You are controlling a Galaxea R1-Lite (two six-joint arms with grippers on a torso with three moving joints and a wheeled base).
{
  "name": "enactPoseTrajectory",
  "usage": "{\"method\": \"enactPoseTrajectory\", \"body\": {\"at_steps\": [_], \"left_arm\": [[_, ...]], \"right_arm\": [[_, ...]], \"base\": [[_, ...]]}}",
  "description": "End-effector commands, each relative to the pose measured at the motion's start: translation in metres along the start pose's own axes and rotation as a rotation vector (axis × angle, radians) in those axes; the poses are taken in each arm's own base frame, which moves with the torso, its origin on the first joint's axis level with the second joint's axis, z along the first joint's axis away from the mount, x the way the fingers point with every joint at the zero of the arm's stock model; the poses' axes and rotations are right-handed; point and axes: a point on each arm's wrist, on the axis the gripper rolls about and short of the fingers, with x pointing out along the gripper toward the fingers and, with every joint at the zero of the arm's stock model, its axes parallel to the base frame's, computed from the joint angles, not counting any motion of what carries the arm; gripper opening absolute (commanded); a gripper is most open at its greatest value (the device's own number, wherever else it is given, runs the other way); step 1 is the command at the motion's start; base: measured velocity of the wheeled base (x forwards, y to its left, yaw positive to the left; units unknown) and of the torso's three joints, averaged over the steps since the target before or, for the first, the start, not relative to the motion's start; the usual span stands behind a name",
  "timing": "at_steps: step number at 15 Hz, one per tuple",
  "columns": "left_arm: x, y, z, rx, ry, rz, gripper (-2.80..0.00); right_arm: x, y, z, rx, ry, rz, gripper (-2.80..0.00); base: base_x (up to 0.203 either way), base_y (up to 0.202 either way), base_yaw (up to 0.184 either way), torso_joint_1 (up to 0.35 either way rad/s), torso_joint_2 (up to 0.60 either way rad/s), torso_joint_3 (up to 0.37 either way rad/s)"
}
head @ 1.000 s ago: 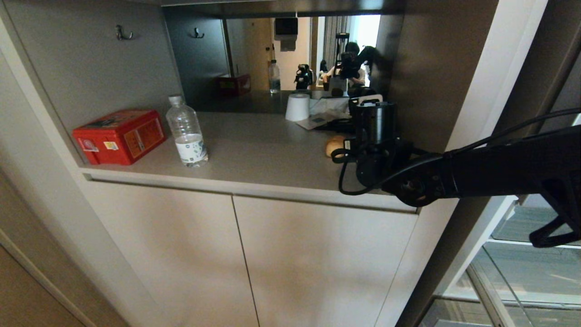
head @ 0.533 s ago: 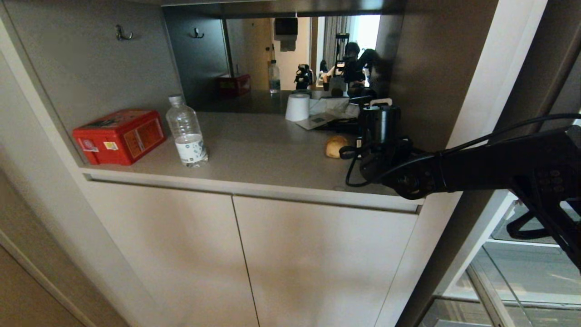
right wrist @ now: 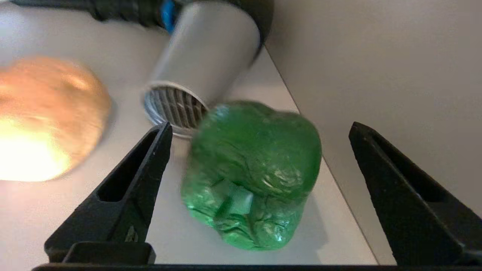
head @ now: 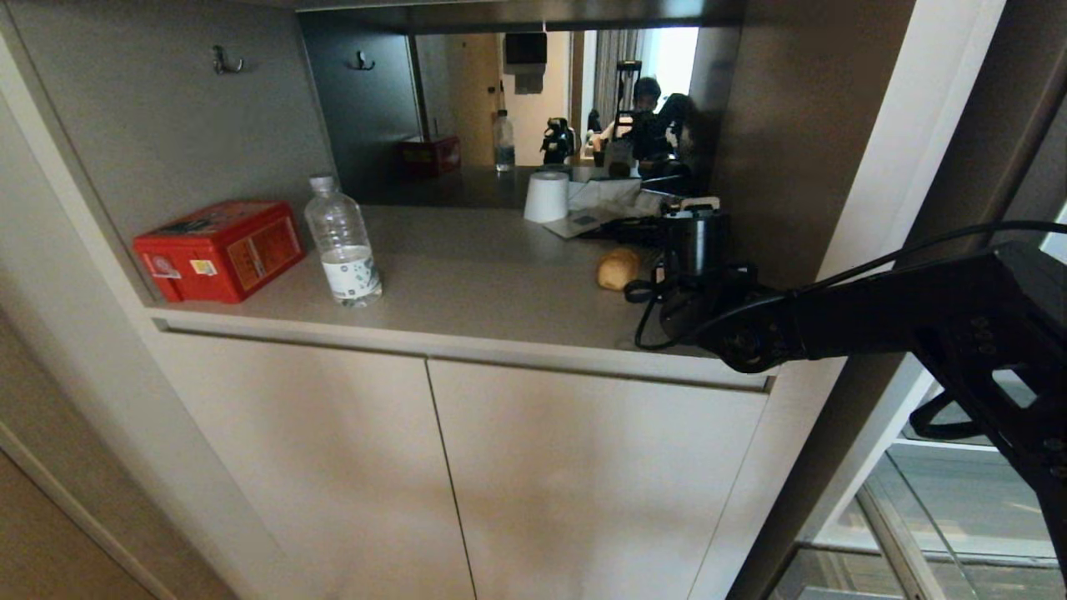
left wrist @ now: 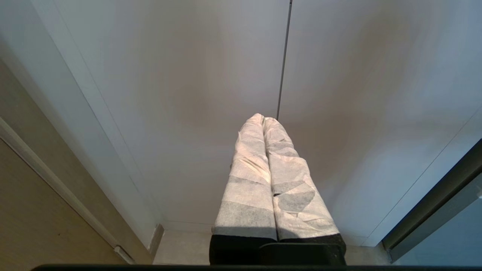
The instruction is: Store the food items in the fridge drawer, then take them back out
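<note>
Right pincer (right wrist: 260,128): released, astride green pepper (right wrist: 252,173) | potato (head: 618,268): on desk (head: 467,275) | left pincer (left wrist: 263,118): clenched, empty.

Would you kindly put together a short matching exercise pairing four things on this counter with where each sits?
Things:
1. red box
2. water bottle
3. green pepper
4. white paper roll

Places:
A. between the right gripper's open jaws, near the side wall
B. at the back of the counter, by the mirror
C. at the counter's far left
D. just right of the red box

Pairs: 1-C, 2-D, 3-A, 4-B
</note>
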Motion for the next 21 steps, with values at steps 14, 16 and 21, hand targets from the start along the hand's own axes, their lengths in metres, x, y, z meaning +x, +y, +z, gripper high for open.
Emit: {"method": "enactPoseTrajectory", "body": {"at_steps": [14,16,21], "left_arm": [[0.0,0.0,0.0,0.001,0.002,0.0,-2.8],[0.0,0.0,0.0,-0.001,0.002,0.001,-2.8],[0.0,0.0,0.0,0.0,0.002,0.001,-2.8]], "right_arm": [[0.01,-0.005,-0.027,0.004,0.053,-0.024,0.0],[0.013,-0.004,-0.029,0.01,0.049,-0.025,0.0],[0.014,-0.003,-0.03,0.014,0.045,-0.025,-2.8]], "base": [[0.0,0.0,0.0,0.0,0.0,0.0],[0.0,0.0,0.0,0.0,0.0,0.0],[0.0,0.0,0.0,0.0,0.0,0.0]]}}
